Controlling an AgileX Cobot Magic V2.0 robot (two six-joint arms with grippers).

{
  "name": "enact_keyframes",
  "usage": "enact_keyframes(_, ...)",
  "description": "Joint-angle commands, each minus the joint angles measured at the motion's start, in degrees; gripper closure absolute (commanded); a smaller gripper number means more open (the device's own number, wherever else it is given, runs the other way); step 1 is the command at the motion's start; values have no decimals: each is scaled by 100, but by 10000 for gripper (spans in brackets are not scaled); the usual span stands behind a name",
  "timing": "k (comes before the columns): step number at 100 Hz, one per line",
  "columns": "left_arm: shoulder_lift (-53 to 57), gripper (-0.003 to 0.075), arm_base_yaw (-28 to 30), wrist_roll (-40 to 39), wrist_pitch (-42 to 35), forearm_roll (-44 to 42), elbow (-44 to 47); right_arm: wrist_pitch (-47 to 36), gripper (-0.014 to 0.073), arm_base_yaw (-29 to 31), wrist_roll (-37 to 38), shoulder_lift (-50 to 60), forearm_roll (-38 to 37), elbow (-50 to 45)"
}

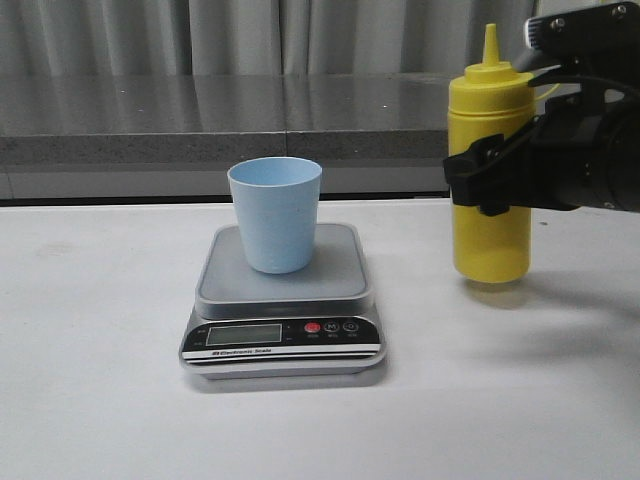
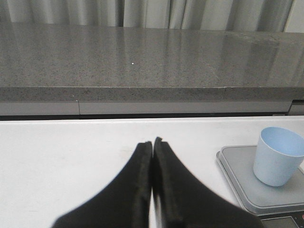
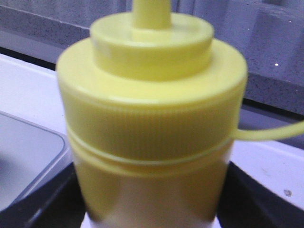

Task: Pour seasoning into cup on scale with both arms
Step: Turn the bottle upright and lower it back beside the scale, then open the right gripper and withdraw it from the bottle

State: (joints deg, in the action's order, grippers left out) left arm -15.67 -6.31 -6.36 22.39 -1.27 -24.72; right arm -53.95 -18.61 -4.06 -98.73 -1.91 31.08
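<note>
The yellow seasoning bottle [image 1: 488, 110] stands upright to the right of the scale, its base just above the white table with a shadow under it. My right gripper [image 1: 490, 182] is shut on its middle; in the right wrist view the bottle [image 3: 152, 95] fills the frame between the black fingers [image 3: 47, 204]. The pale blue cup [image 1: 275, 215] stands upright on the silver-grey scale [image 1: 225, 280]. My left gripper [image 2: 153, 142] is shut and empty above the table, left of the scale [image 2: 235, 171] and cup [image 2: 278, 156]. It is out of the front view.
A grey speckled ledge [image 1: 200, 120] runs along the back of the white table [image 1: 90, 350], with curtains behind it. The bottle's thin cap tether [image 3: 270, 133] sticks out to the side. The scale's black panel [image 1: 280, 335] faces the front edge.
</note>
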Motion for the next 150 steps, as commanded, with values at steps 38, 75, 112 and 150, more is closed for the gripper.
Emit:
enact_keyframes(38,-42,740,25,-57,-454,-1,-147,-1061,441,39,345,-349,-379,115)
enact_keyframes(75,-42,740,25,-57,-454,-1,-147,-1085,439,33,502,-512,-399,113)
enact_keyframes(112,-42,740,25,-57,-454,-1,-147,-1169,36,33,502,-512,-398,108)
enact_keyframes(150,-42,740,25,-57,-454,-1,-147,-1395,-62,33,537,-424,-277,-193)
